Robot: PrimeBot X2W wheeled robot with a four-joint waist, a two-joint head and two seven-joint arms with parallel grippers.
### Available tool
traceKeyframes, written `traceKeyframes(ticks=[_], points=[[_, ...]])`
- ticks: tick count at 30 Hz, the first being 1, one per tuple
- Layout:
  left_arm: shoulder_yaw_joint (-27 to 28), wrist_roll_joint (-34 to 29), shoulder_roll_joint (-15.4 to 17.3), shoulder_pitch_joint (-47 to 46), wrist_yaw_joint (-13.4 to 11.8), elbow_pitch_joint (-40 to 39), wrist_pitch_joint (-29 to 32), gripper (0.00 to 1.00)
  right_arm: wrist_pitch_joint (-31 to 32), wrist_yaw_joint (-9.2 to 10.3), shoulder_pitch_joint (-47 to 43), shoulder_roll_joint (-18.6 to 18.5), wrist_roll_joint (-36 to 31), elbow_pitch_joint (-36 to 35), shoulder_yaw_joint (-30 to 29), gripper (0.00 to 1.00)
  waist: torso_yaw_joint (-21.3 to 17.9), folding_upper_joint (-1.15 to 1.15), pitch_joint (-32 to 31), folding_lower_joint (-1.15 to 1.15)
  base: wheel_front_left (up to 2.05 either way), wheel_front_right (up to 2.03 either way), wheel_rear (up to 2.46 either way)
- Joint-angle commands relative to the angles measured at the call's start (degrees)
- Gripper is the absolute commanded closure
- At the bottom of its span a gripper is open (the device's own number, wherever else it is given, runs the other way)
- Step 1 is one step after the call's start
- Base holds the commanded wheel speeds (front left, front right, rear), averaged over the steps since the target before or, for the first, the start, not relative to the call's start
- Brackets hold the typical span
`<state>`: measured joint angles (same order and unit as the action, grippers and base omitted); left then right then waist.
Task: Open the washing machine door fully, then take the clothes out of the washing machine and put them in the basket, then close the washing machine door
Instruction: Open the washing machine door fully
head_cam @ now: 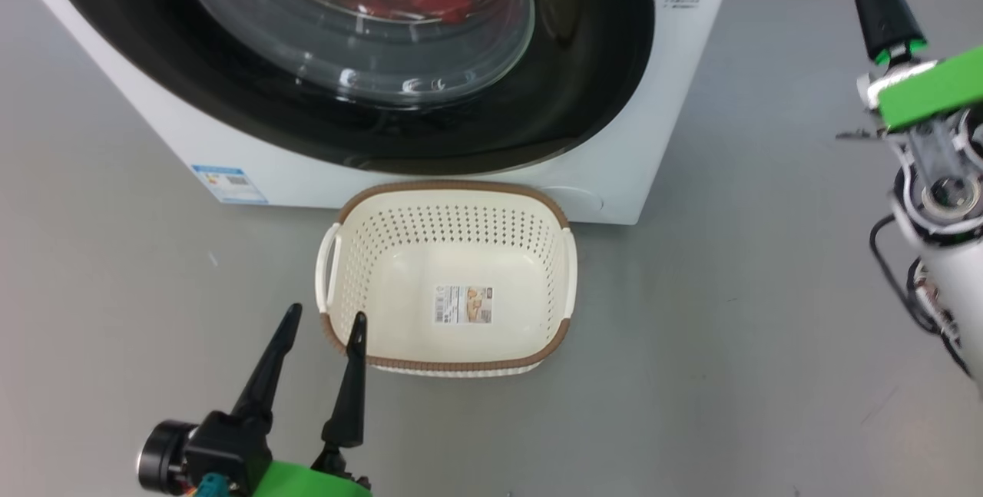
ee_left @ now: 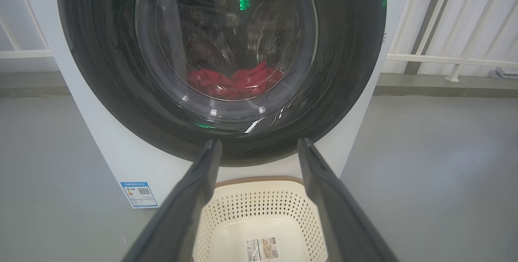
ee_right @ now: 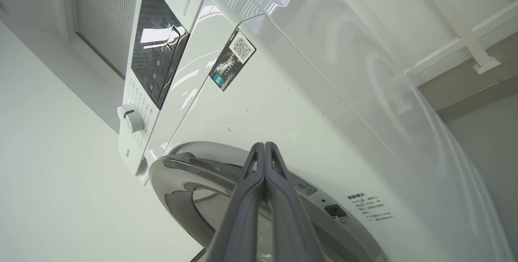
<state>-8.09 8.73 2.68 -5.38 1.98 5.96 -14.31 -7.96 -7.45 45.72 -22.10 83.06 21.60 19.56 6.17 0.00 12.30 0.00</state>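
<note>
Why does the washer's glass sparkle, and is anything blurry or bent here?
Head view: bright glints dot the glass of the washing machine door. Left wrist view: a green reflection on that glass; the left end effector looks soft, unfocused. Right wrist view: the glossy side of the washing machine mirrors a railing; the wide lens bows its edges.

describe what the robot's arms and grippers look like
Both the left gripper and right gripper have two long, tapering dark fingers on a bright green mount. The right forearm is pale white, with bare metal at the wrist and thin black cables.
</note>
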Motion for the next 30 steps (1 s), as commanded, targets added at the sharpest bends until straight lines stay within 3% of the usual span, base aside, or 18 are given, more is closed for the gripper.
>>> traceKeyframes(ticks=[1, 12, 19, 30], points=[[1.3, 0.5, 0.2, -2.0, -0.4, -1.6, -0.7, 0.0, 0.9, -0.03, 1.4, -0.6, 1.4, -1.0, 0.5, 1.0, 1.0, 0.0, 1.2, 0.0, 0.0, 0.0, 0.0], [-0.9, 1.6, 0.2, -4.1, -1.2, -2.1, -0.7, 0.0, 18.8, -0.03, 8.1, -2.1, 13.1, 2.8, -1.1, 1.0, 4.2, 0.0, 4.3, 0.0, 0.0, 0.0, 0.0], [-2.4, 2.5, 0.2, -4.9, -1.8, -2.4, -0.7, 0.0, 28.9, -0.03, 12.4, -1.3, 16.1, 7.5, -1.9, 1.0, 5.7, 0.0, 6.1, 0.0, 0.0, 0.0, 0.0], [-4.4, 3.3, 0.2, -6.2, -2.4, -3.0, -0.7, 0.0, 38.2, -0.03, 18.7, 0.2, 17.8, 14.4, -4.0, 1.0, 7.6, 0.0, 9.0, 0.0, 0.0, 0.0, 0.0]])
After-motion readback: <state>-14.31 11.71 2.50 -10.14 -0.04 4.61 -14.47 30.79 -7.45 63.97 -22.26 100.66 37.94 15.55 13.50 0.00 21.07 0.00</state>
